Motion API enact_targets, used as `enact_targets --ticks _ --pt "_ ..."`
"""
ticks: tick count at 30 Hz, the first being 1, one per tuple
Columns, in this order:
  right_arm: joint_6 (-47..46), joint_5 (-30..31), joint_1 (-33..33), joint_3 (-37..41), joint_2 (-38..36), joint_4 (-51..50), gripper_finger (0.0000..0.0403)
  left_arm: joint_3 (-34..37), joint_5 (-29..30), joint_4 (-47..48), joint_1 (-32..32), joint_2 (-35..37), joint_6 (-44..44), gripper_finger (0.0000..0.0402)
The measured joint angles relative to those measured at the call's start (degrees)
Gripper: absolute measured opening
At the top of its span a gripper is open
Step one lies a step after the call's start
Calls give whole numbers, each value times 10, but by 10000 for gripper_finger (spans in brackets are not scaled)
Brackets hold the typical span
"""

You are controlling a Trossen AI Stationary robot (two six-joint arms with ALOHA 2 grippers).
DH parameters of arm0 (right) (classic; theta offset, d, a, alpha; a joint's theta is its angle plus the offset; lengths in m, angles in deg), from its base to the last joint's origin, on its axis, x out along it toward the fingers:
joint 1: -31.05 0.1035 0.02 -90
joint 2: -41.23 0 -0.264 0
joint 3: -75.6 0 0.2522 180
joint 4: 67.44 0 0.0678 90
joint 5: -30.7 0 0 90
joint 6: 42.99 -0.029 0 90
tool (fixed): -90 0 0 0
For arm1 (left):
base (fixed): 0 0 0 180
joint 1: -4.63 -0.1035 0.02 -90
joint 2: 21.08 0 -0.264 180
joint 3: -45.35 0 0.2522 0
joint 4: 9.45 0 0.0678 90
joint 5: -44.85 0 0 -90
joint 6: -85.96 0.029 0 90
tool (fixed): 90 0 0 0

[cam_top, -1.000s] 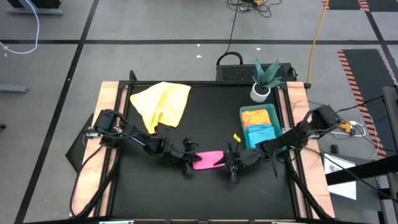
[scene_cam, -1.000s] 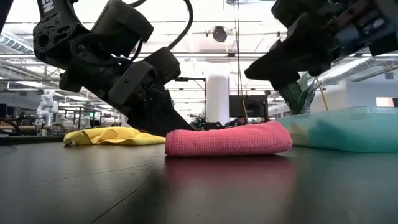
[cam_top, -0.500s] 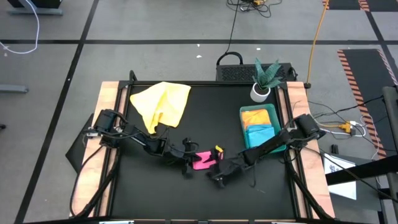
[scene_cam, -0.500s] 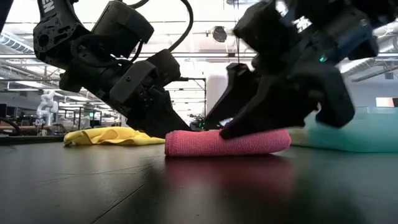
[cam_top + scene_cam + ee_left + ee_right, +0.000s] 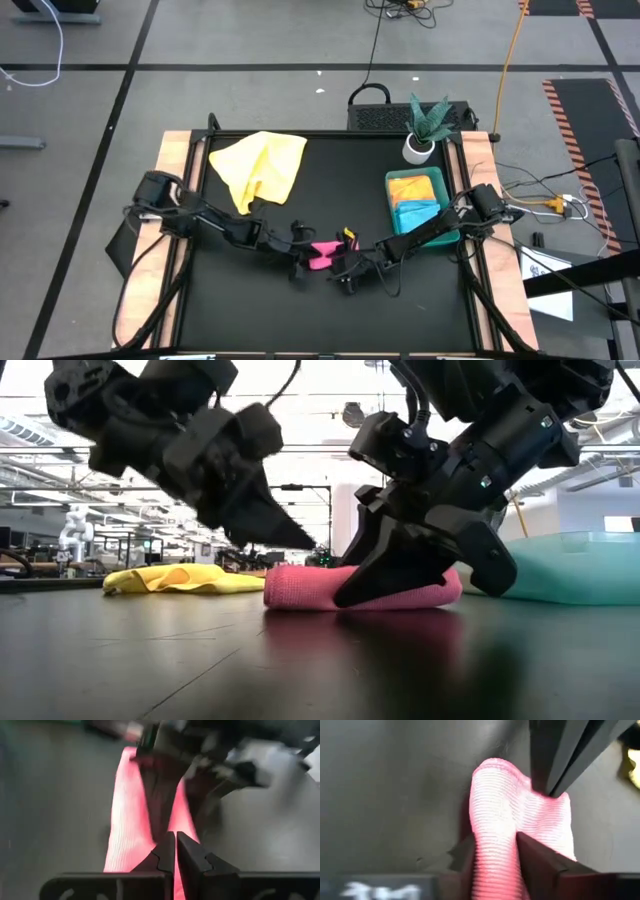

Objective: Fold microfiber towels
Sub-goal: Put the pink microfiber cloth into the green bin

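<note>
A pink microfiber towel, folded into a thick strip, lies flat on the black table near its middle. My left gripper is shut and hovers just above the strip's left end, clear of it. My right gripper comes in from the right and is shut on the strip's right part. A yellow towel lies loosely crumpled at the far left. A green tray at the right holds a folded yellow-orange towel and a light blue one. My right gripper pinches the folded pink towel between its two fingers, several layers together, at the strip's right end. The fingers slant down from the table's right and lie along the strip. The cloth bulges beyond the fingers and its underside stays on the table.
A potted plant stands at the far right, behind the tray. Bare black table lies in front of the pink towel and between it and the yellow towel. Wooden rails edge the table at left and right.
My right gripper has swung from beside the tray toward the table's left and down, rolling as it went, and now has its fingers around the pink towel's right end. My left gripper has risen off the towel's left end and stayed shut. The towel has kept its place.
</note>
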Motion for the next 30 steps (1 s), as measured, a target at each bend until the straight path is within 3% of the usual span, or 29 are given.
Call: enact_targets --ticks 5,12,18,26,30 --pt "3 -1 1 0 -5 0 18 -1 41 61 16 45 22 4" --pt "9 -3 25 0 -104 -68 16 2 127 145 45 61 21 19" --pt "12 21 46 0 -259 -263 7 2 141 153 55 58 20 21" --pt "-63 194 12 1 -439 -641 8 2 142 137 56 58 30 21" --pt "-22 229 -45 1 -479 -732 8 2 142 129 56 58 36 21"
